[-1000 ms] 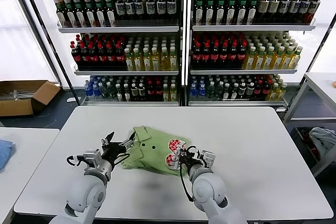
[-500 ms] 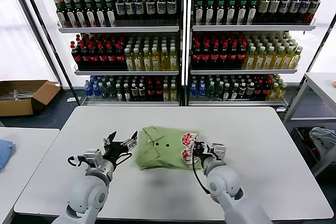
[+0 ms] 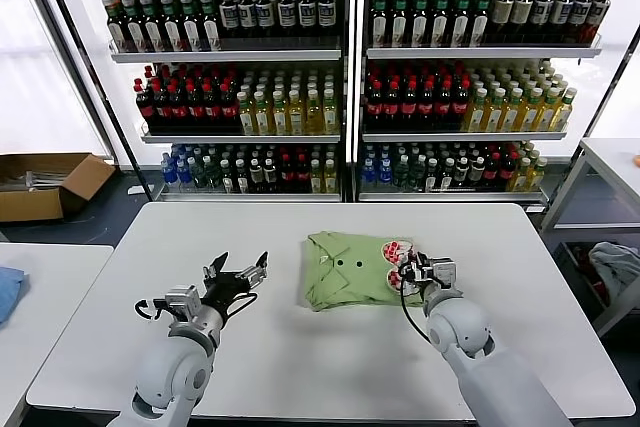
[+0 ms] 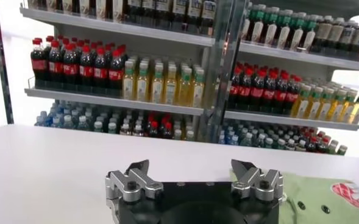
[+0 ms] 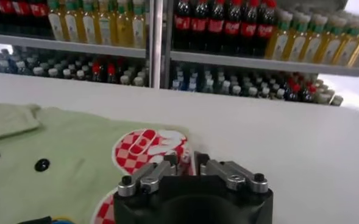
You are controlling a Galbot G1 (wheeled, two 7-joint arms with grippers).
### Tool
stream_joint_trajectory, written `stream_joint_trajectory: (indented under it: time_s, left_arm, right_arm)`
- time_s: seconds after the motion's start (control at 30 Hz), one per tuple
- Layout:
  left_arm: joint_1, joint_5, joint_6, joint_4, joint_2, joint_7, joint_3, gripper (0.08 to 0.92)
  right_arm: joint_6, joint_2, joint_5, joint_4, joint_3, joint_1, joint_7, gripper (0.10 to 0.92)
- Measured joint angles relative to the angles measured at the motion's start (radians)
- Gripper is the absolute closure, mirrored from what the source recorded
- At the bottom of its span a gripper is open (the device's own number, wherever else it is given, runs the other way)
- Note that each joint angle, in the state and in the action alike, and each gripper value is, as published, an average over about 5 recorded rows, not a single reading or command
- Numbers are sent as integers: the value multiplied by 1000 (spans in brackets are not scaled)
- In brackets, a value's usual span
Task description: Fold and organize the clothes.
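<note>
A light green shirt (image 3: 352, 269) lies folded on the white table (image 3: 300, 367), right of centre. Its red-and-white print (image 3: 392, 250) and small dark dots face up. My right gripper (image 3: 410, 269) is shut on the shirt's right edge, by the print. In the right wrist view its fingers (image 5: 187, 163) pinch the cloth next to the red-and-white print (image 5: 150, 143). My left gripper (image 3: 240, 275) is open and empty, left of the shirt and apart from it. In the left wrist view (image 4: 191, 172) the jaws stand wide and the shirt's edge (image 4: 316, 195) shows beyond.
Shelves of bottled drinks (image 3: 345, 77) stand behind the table. A cardboard box (image 3: 45, 182) sits on the floor at far left. A blue cloth (image 3: 8, 287) lies on a side table at left. A pale cloth bundle (image 3: 615, 267) is at far right.
My right gripper has dragged the shirt to the right across the table. The left gripper has stayed open, and the shirt is now farther from it.
</note>
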Motion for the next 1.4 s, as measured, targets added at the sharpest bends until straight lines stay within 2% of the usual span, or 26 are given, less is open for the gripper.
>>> stream_joint_trajectory:
  time_s: [0.27, 0.5, 0.6, 1.4]
  left_arm:
    - [12, 12, -2, -12, -17, 3, 7, 177]
    - [33, 21, -8, -28, -16, 12, -1, 177]
    - [44, 22, -8, -33, -11, 16, -7, 177]
    - [97, 47, -8, -51, -13, 29, -10, 177]
  right_arm:
    - [10, 66, -82, 105, 29, -83, -15, 472]
    - [19, 165, -60, 117, 55, -139, 10, 273]
    - [26, 194, -51, 109, 68, -147, 19, 218]
    - [56, 257, -67, 68, 132, -189, 22, 203]
